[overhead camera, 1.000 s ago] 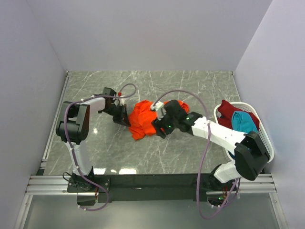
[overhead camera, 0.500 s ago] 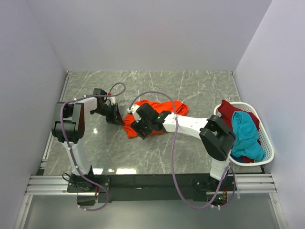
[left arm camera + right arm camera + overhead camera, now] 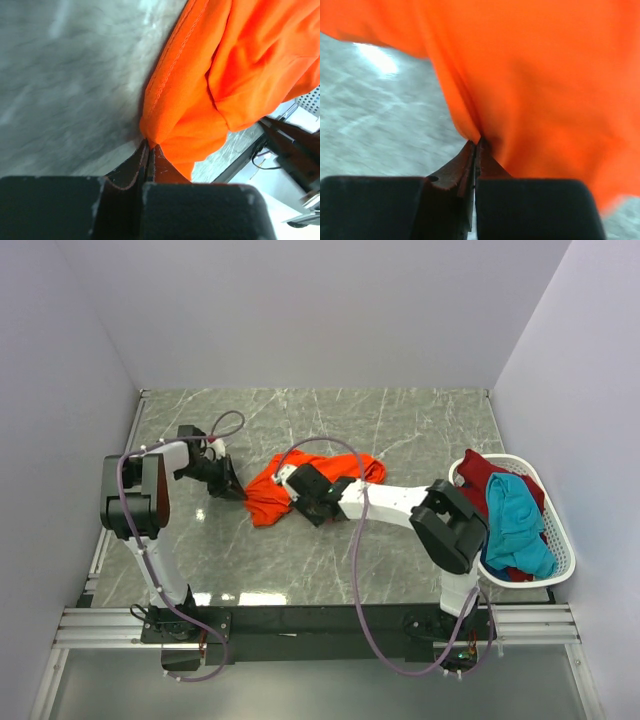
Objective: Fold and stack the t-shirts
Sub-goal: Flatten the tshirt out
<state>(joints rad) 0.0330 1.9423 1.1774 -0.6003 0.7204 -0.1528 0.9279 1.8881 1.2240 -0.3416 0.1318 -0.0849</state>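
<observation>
Grey marbled desk [image 3: 400,430] fills the top view. The orange t-shirt [image 3: 265,498] lies bunched near its middle, and other t-shirts [image 3: 510,515] sit in the basket [image 3: 568,545] at the right edge. The left fingers [image 3: 236,490] and right fingers [image 3: 298,502] meet the cloth close together, so spreading may leave it twisted.

Left wrist view: the fingers are closed on a hemmed corner, a thin pinch that could slip.

Right wrist view: the fingers are closed on a ridge of cloth, possibly several layers, which would drag the whole bunch.

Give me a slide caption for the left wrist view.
Left claw pinching a hemmed edge of the orange t-shirt, grey marble tabletop behind.
</observation>
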